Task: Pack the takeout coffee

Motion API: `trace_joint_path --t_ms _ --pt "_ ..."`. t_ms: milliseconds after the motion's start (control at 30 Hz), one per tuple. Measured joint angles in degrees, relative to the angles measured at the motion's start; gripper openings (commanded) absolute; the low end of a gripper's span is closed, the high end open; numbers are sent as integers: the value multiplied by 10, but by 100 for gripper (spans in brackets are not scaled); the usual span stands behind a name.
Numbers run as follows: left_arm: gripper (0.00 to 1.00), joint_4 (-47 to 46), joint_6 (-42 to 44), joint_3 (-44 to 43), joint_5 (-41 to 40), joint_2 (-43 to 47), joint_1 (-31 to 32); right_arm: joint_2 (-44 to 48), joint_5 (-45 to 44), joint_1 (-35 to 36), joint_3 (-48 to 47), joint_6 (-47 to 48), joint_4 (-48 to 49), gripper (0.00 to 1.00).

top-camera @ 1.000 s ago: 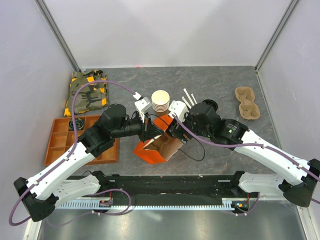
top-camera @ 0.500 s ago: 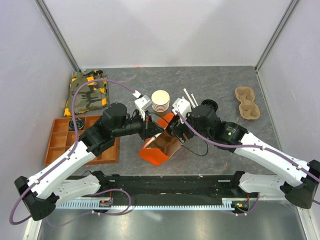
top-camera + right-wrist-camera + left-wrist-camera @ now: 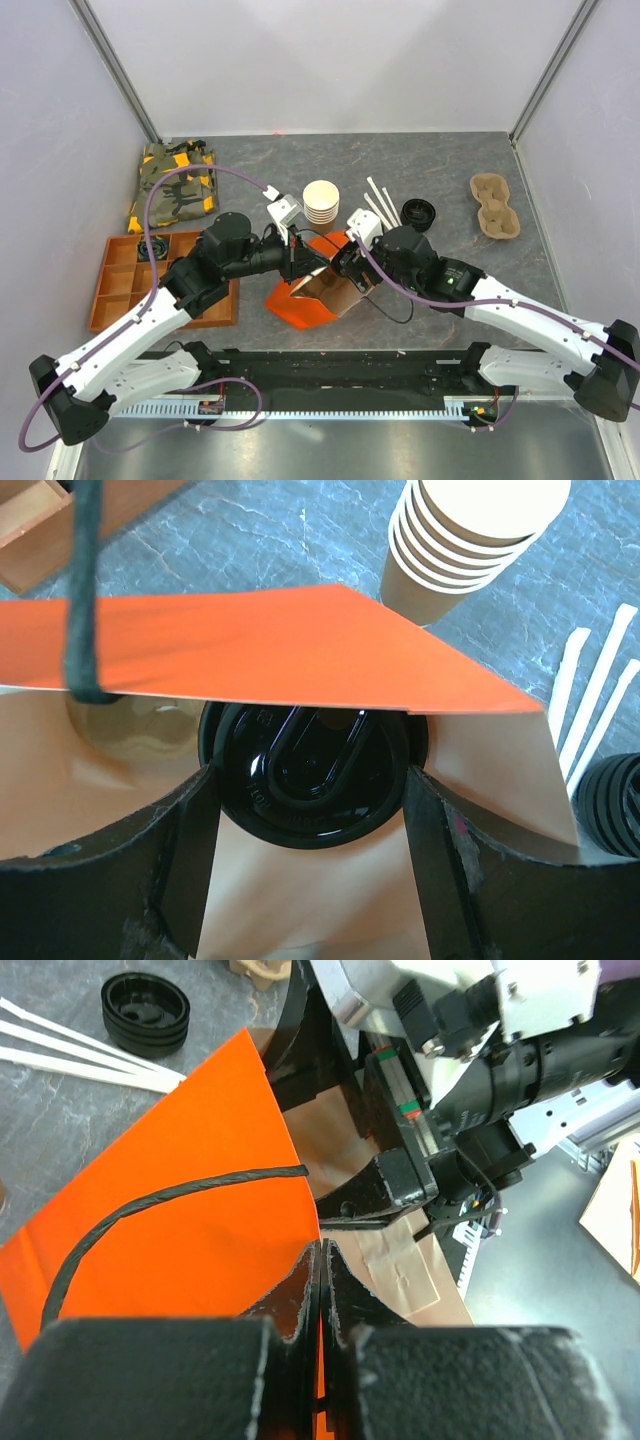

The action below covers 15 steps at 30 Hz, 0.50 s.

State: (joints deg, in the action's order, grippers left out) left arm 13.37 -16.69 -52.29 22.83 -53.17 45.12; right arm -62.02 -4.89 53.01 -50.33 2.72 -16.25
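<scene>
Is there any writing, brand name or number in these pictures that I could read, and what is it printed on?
No text can be read anywhere in these pictures.
takeout coffee: what look like raised marks on its black lid, too faint to read.
orange bag: no print visible.
stack of cups: no print visible.
cup carrier: no print visible.

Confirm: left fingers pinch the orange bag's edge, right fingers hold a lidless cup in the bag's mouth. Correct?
Wrong on the lid. The cup between the right fingers has a black lid on it; the right wrist view shows it. The rest stands: the left fingers pinch the edge of the orange bag, and the cup is in the bag's mouth.
</scene>
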Motion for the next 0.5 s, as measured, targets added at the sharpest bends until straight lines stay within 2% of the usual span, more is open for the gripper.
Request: trace_joint_path --t_ms 200,500 --pt "2 -3 0 14 4 14 -9 4 2 0 18 0 31 27" --pt "2 -12 -2 15 60 16 -57 10 23 0 17 5 61 27"
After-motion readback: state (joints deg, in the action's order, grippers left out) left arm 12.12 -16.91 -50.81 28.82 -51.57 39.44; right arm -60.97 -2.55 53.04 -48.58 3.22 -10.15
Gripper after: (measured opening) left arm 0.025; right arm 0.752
